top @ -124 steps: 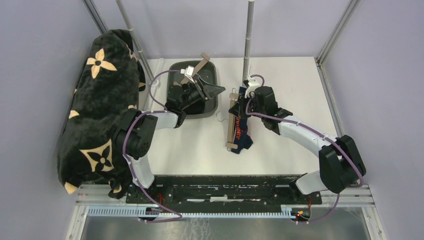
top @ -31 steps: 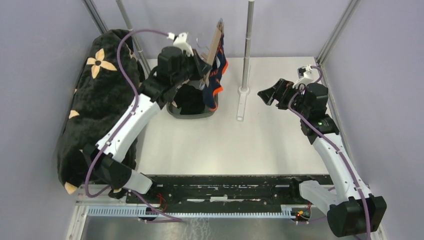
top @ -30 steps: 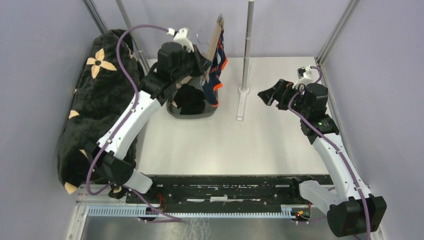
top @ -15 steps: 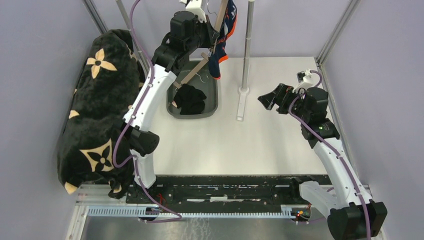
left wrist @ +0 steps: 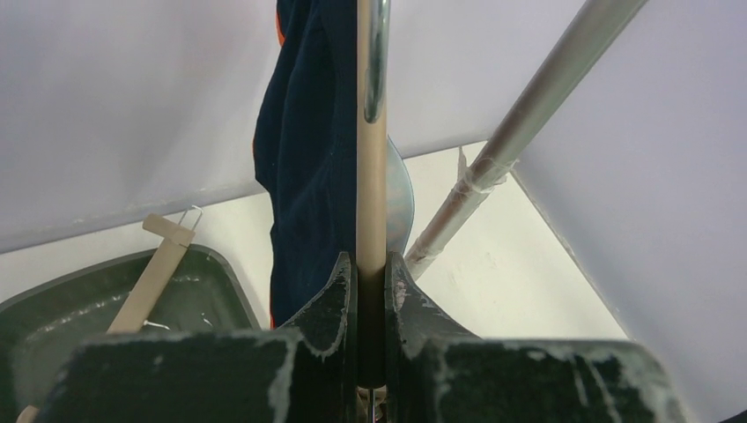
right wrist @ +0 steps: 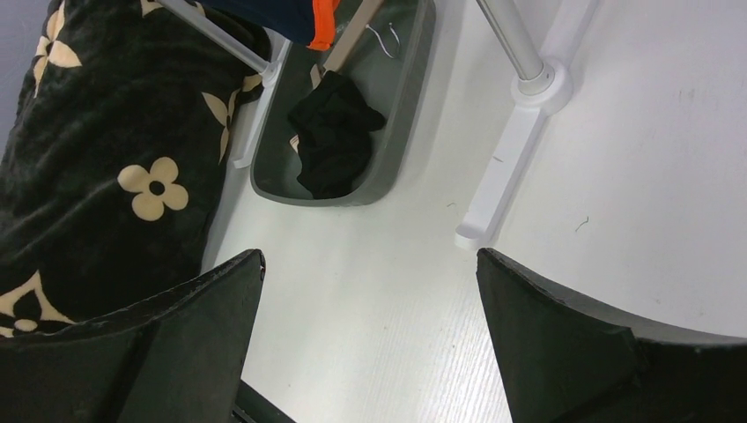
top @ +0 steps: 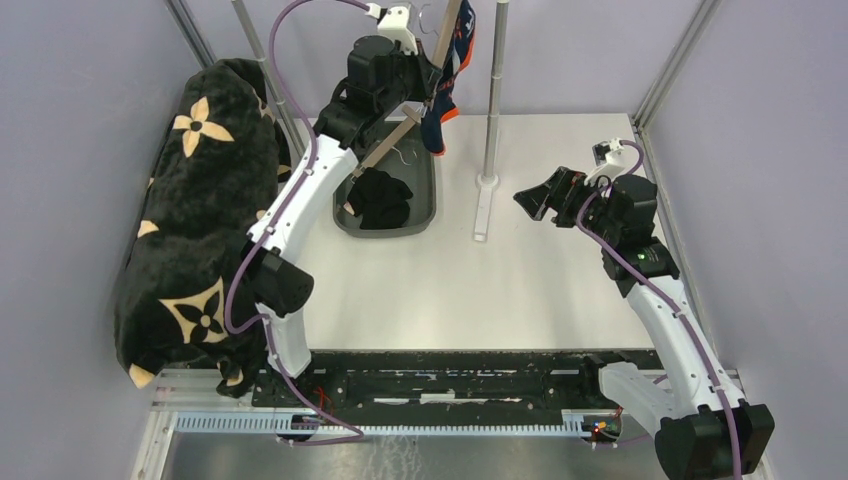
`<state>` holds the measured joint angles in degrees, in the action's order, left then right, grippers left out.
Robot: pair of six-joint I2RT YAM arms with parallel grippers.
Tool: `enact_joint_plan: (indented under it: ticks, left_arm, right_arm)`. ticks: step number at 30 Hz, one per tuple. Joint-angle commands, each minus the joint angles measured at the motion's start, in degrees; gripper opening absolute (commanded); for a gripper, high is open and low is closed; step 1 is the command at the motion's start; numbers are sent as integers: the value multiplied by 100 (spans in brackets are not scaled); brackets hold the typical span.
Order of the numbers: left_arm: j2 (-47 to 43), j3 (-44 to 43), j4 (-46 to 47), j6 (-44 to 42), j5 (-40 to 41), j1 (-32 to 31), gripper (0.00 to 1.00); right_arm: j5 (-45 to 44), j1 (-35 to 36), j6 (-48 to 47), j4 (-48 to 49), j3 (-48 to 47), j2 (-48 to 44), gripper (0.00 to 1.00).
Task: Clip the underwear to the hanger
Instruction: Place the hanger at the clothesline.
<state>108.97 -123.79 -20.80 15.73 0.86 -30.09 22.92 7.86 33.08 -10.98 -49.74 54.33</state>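
A white table [top: 400,290] stands enclosed by plain lavender walls [top: 760,120], with slanted metal frame bars [top: 666,70] at the far corners. An upright metal pole [top: 493,90] rises from a white foot [top: 483,210] on the table, and a black blanket [top: 195,230] with beige flowers hangs at the left.

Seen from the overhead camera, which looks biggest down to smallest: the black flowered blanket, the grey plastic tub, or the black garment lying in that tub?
1. black flowered blanket
2. grey plastic tub
3. black garment, which fits inside the tub

Colours I see
Navy underwear [top: 438,125] with orange trim; black blanket [top: 190,200] with cream flowers; grey tub [top: 420,195].
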Motion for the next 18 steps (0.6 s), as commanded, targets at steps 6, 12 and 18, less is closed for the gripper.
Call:
enact_joint_plan:
  ticks: [6, 12, 18]
  left_arm:
    - [-740, 108, 1268, -313, -170, 2, 3]
    - [-378, -529, 1006, -399, -140, 2, 3]
    - [49, -954, 1059, -497, -143, -5, 3]
  right_arm:
    - [130, -13, 27, 385, 26, -36, 99]
    - [186, -13, 49, 397, 33, -60, 98]
    - [219, -15, 41, 412, 68, -136, 98]
